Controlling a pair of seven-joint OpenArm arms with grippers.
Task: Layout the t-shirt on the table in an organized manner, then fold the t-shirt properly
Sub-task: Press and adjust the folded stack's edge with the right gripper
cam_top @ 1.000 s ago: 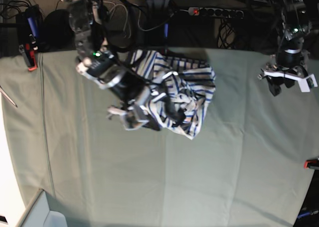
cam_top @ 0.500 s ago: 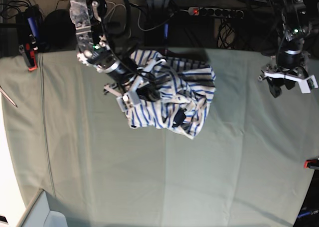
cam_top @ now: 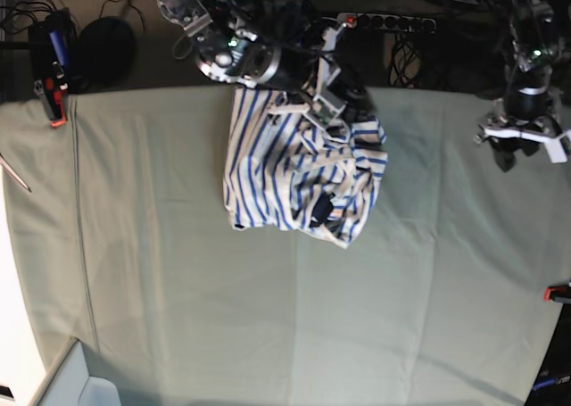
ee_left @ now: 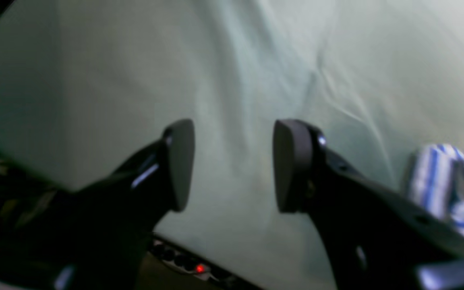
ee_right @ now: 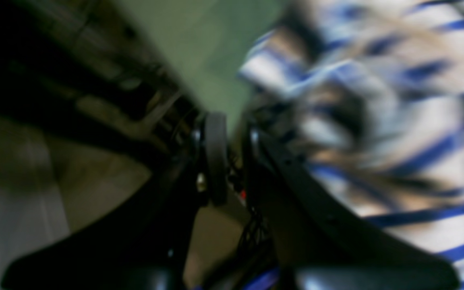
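Since a second ago the right arm has swung from the shirt's near-left side up to its far edge, and the right gripper (cam_top: 328, 107) now sits at the top rim of the heap, its fingers pressed nearly together. Motion blur hides whether cloth is caught between them. The t-shirt (cam_top: 299, 174) now shows more of its left side, reaching toward the far table edge. The left gripper (ee_left: 234, 165) remains at the far right corner, fingers spread with nothing between them.

One shirt, one table (cam_top: 268, 317), two arms.

The shirt is soft white fabric with thin blue stripes — bunched and rumpled, a small dark patch near its middle — lying in the far-centre part of the table. The table is a wide flat surface under pale grey-green cloth, faintly creased. The gripper fingers (ee_left: 179, 161) are black, flat and paddle-shaped.
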